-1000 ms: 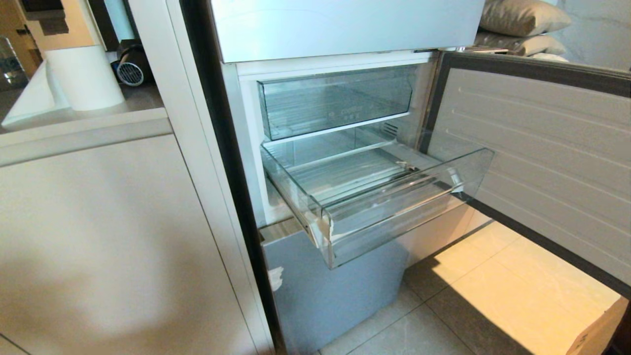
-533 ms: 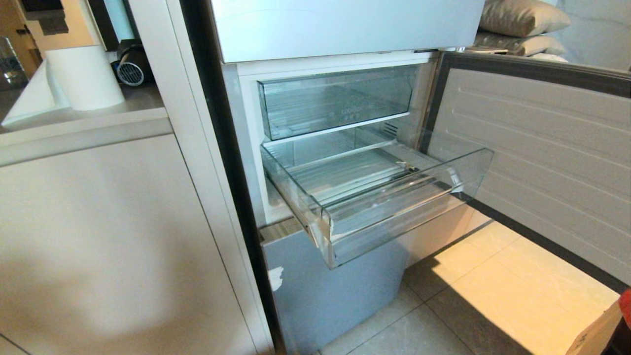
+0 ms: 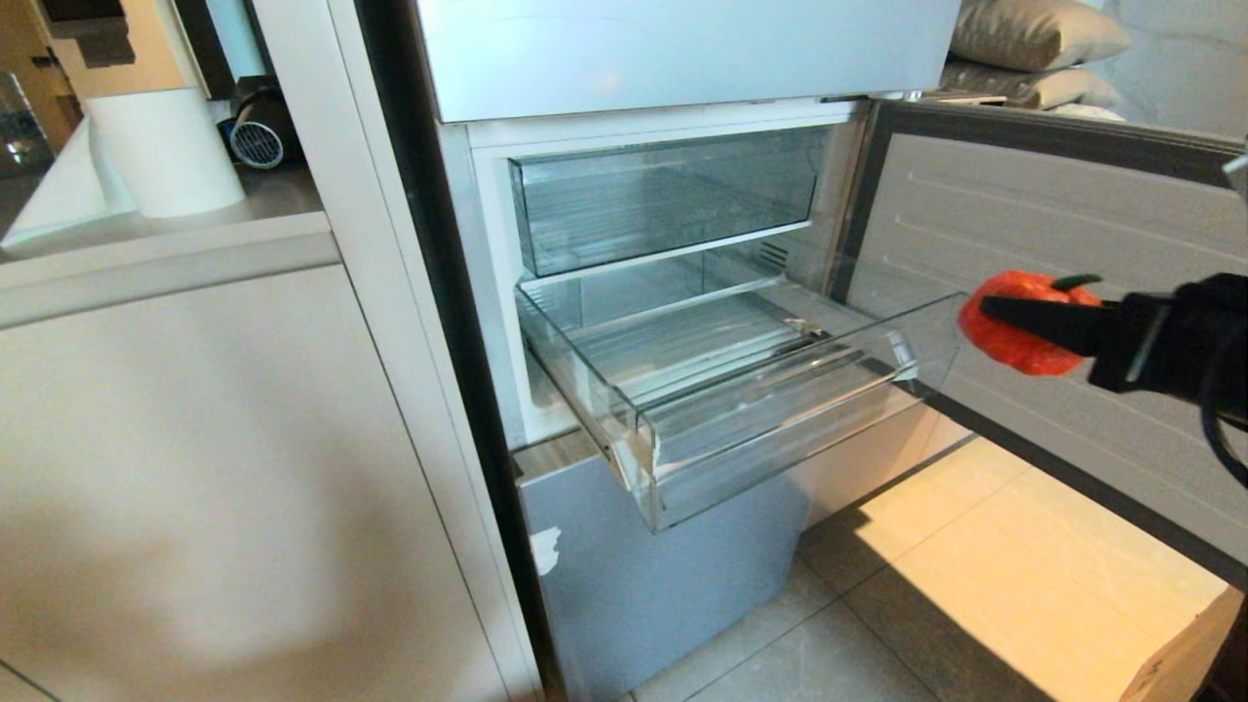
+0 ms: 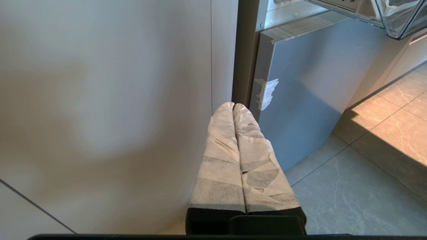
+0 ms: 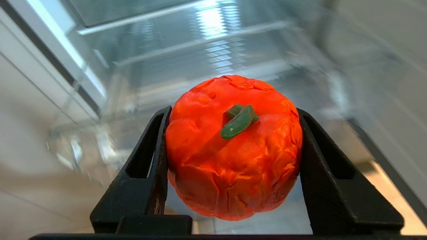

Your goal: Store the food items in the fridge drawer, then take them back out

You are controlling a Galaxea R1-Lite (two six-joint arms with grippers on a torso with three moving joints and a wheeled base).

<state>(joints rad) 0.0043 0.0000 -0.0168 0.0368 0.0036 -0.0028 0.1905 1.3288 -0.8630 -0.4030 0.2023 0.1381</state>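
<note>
Sunlit floor patch (image 3: 1033,546), soft cabinet shadows, blurred right-wrist background.

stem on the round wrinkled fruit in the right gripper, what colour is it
Green, against the orange-red round wrinkled fruit clamped in the right gripper; the stem shows best in the right wrist view.

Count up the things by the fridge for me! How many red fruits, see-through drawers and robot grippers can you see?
Red wrinkly round fruit with green stem: 1
Clear plastic fridge drawers, the pulled-out ribbed one and the upper one: 2
Robot grippers, the black right gripper squeezing the fruit and the tape-wrapped left gripper: 2
Total: 5
</note>
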